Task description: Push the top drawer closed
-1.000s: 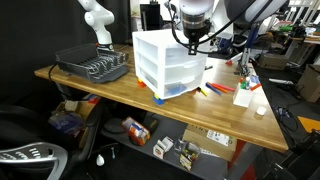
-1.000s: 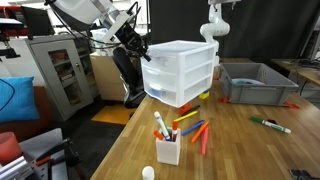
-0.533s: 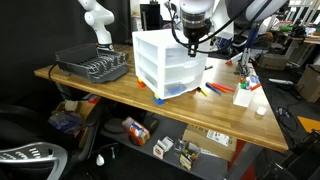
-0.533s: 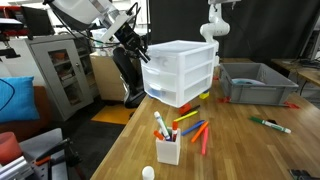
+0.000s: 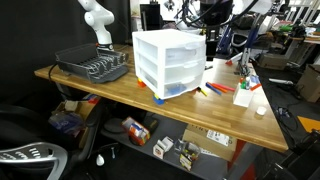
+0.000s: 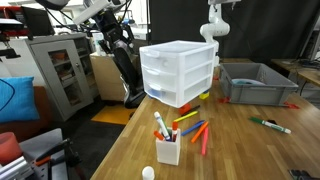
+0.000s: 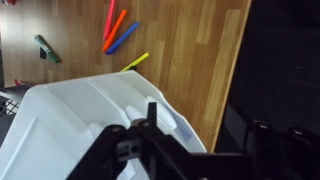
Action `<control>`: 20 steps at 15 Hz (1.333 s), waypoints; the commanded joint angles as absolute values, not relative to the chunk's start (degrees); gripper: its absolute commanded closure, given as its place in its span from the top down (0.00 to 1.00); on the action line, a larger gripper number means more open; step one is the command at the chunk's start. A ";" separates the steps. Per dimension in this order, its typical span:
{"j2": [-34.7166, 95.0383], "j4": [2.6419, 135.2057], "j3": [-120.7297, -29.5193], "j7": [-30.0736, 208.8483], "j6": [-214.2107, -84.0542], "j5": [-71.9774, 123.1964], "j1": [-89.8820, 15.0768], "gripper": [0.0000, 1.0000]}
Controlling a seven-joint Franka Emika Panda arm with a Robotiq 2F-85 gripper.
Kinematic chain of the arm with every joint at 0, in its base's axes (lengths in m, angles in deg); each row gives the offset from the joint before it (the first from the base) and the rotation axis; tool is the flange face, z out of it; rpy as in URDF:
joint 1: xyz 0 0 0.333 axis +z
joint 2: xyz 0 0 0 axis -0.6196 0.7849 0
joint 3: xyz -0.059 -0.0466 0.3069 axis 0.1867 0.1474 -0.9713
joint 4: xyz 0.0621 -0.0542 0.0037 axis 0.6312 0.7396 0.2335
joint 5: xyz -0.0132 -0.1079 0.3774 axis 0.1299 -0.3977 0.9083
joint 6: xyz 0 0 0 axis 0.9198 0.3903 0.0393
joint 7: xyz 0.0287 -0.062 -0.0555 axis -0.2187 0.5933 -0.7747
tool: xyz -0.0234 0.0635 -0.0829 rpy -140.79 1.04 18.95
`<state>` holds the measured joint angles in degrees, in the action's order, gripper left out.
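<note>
A: Position of the top drawer (image 6: 165,60)?

B: Uppermost of three translucent-fronted drawers in a small white cabinet (image 6: 182,78). Stands by a long edge of the wooden worktop (image 6: 240,150), roughly midway along that edge in both exterior views. Front looks level with the two drawers beneath, as far as visible.

A: And the tool (image 6: 118,38)?

B: Hangs in the air off the worktop's edge in an exterior view, near the cabinet's upper corner but apart from it. Touches nothing. In the wrist view, appears as a dark frame (image 7: 152,135) along the bottom, above the cabinet's white top. Fingers spread or pressed together: spread.

A: Anything else on the worktop?

B: Loose markers (image 6: 195,130) in red, orange, blue and yellow, scattered just beside the cabinet's base. A white cup (image 6: 167,150) of pens toward the near corner in an exterior view. A dark dish rack (image 5: 95,65) near one end, well apart from the cabinet. A grey bin (image 6: 250,82) close to the far edge.
</note>
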<state>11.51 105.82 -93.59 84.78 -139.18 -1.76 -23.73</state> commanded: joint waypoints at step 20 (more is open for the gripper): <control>-11.82 121.94 -90.40 68.80 -130.72 30.34 -20.15 1.00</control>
<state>-11.88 122.09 -90.69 68.67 -130.92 30.47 -20.46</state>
